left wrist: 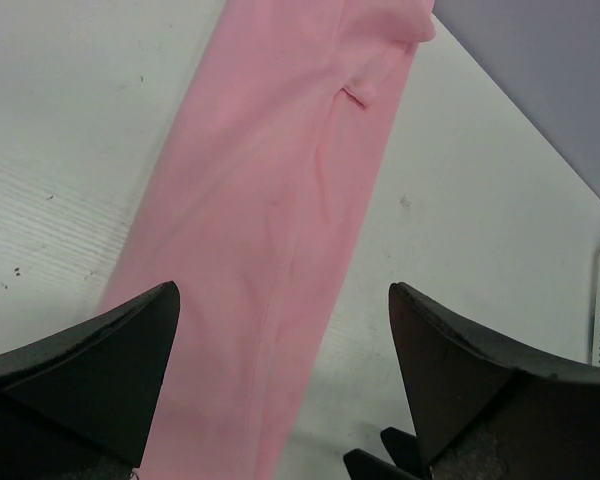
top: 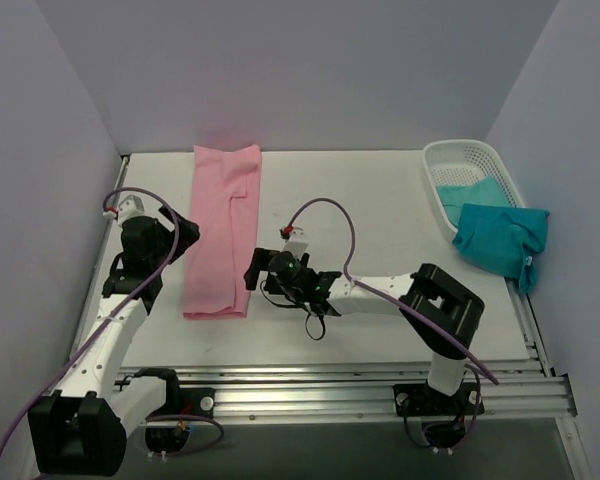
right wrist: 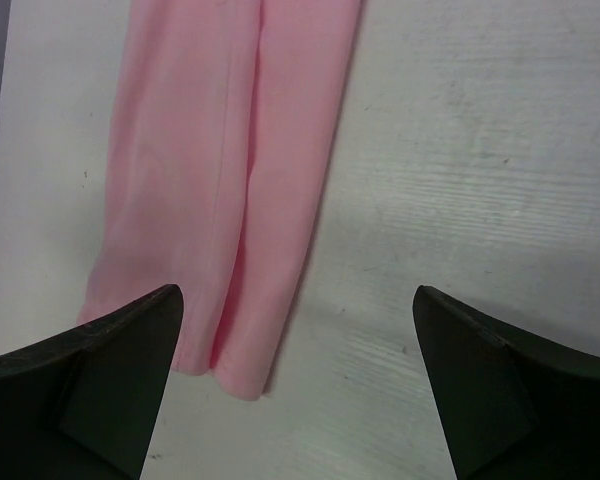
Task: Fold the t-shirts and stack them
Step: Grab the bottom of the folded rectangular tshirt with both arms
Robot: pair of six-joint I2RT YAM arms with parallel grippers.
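The pink t-shirt point(top: 223, 228) lies on the table folded into a long narrow strip running from the back wall toward the front. It also shows in the left wrist view point(left wrist: 270, 230) and the right wrist view point(right wrist: 220, 170). My left gripper point(top: 180, 232) is open just left of the strip, over its near part. My right gripper point(top: 260, 270) is open just right of the strip's near end. Neither holds anything. One teal t-shirt point(top: 502, 238) hangs over the near rim of the white basket point(top: 463, 154); another teal one point(top: 472, 190) lies inside it.
The basket stands at the back right by the right wall. The grey walls close in the table on three sides. A metal rail point(top: 360, 385) runs along the front edge by the arm bases.
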